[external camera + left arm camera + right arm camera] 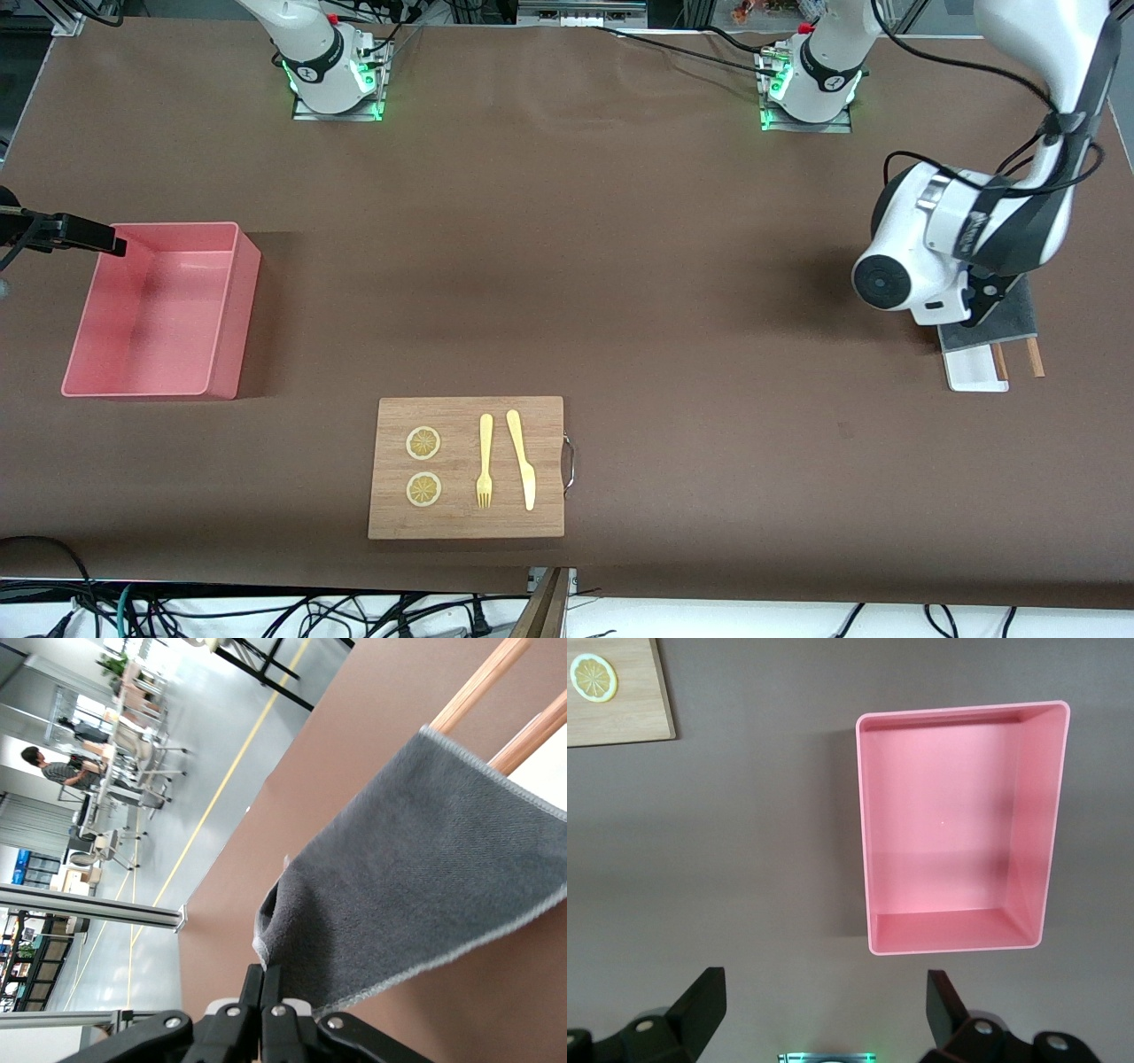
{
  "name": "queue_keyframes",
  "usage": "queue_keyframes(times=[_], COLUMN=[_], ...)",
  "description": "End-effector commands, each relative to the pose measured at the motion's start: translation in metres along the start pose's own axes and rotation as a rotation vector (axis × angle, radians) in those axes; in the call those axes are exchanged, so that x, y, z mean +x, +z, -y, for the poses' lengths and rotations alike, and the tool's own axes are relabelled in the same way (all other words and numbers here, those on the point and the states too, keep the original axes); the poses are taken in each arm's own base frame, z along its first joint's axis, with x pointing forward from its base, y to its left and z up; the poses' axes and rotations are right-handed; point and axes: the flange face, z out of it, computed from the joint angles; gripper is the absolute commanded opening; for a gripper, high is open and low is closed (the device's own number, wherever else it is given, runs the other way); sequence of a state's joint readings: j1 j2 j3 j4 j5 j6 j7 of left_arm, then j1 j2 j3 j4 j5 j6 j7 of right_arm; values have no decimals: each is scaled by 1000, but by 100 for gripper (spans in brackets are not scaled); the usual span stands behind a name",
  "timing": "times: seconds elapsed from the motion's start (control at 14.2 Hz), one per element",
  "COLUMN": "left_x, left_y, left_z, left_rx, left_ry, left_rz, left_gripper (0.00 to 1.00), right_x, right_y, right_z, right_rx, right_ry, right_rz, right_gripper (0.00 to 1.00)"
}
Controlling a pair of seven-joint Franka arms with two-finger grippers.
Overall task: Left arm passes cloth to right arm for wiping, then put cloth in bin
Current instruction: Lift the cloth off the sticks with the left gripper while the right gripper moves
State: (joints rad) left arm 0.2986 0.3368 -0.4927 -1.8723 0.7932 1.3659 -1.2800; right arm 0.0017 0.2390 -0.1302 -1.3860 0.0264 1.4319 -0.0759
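The wooden cutting board lies nearest the front camera, carrying two lemon slices, a fork and a knife; I leave all of it alone. Farther up the bench, at my left arm's end, the cloth hangs grey in the air above a small white tray and two wooden rods. My left gripper is fully closed, its tips pinching the cloth's near corner, which puckers up at the pinch.

To do this well, I judge I should keep the whole cloth held clear, so it does not drag the rods or tip the tray. Only a corner is caught, so I avoid any jerk that could slip it loose.

At the other end, the bin stands empty, and my right gripper hovers over the bench just beside it, fingers spread wide and holding nothing. It waits for the handover.
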Motion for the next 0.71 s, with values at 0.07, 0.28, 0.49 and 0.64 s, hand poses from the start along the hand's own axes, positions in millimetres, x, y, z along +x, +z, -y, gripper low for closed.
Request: queue_keyframes(times=[0.07, 0.28, 0.49, 0.64], left_x=[51, 80, 76, 54], left_y=[-79, -127, -170, -199], left_z=[64, 121, 152, 170], left_rx=[-176, -358, -494, -572], left_ry=[186, 347, 496, 556], left_rz=[158, 195, 141, 119], left_gripper=[0, 0, 0, 0], right_x=[4, 18, 36, 42], right_y=[28, 47, 71, 83], right_z=[5, 19, 41, 68], right_rx=[-9, 9, 75, 78], right_ry=[-17, -20, 11, 88], right_rz=[70, 87, 98, 117], right_gripper=[100, 100, 100, 100])
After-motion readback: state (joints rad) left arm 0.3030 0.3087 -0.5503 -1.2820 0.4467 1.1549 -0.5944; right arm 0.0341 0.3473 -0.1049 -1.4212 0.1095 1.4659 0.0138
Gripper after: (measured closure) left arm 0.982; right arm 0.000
